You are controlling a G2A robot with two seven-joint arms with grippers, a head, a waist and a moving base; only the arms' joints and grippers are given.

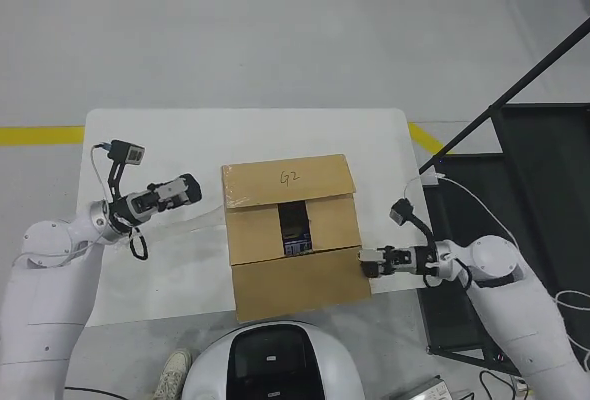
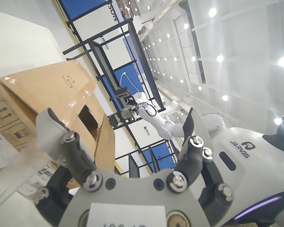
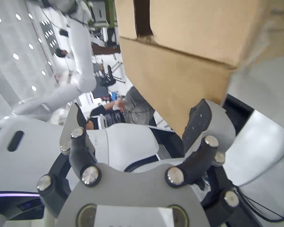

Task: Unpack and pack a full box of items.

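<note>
A cardboard box (image 1: 293, 235) stands in the middle of the white table (image 1: 155, 140). Its flaps lie almost shut, and a narrow gap (image 1: 295, 228) between them shows a dark item inside. My left gripper (image 1: 193, 186) hovers left of the box, open, aimed at its far left corner. In the left wrist view the gripper (image 2: 119, 116) is open beside the box (image 2: 45, 88), and a clear, tape-like strip (image 2: 14, 166) hangs by one finger. My right gripper (image 1: 365, 263) sits at the near flap's right edge. It is open (image 3: 139, 109), with one finger (image 3: 198, 119) close to the flap (image 3: 175, 81).
A black metal rack (image 1: 535, 200) stands just right of the table, close behind my right arm. A yellow floor line (image 1: 25, 135) runs past the table's far left. Bare tabletop lies left of the box and behind it.
</note>
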